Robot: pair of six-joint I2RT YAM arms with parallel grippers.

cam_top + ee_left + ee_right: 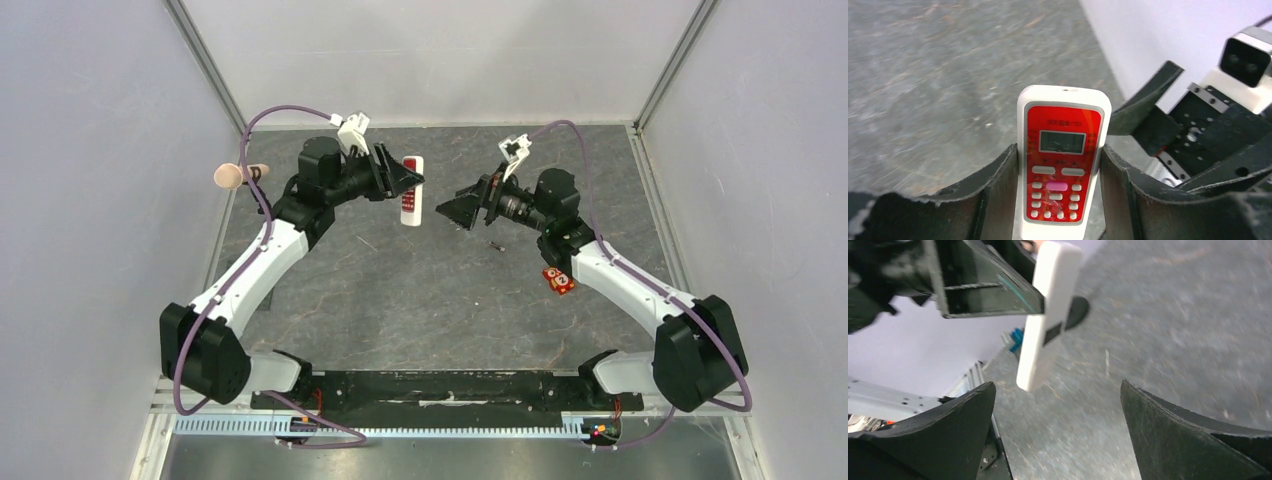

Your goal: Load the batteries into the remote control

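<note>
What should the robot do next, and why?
Probably close the right fingers on the remote held up near them. The left fingers already clamp the remote, while the right ones stand wide open and empty, so handing the remote over seems the natural step.

The black two-finger right gripper (pixel 1057 385) gapes wide above the grey mottled tabletop (pixel 1173 315). Beyond it, the black left gripper (pixel 1060 307) clamps a slim white rectangular plastic remote control (pixel 1055 280). The remote's plain back shows, with a dark rectangular patch.
</note>
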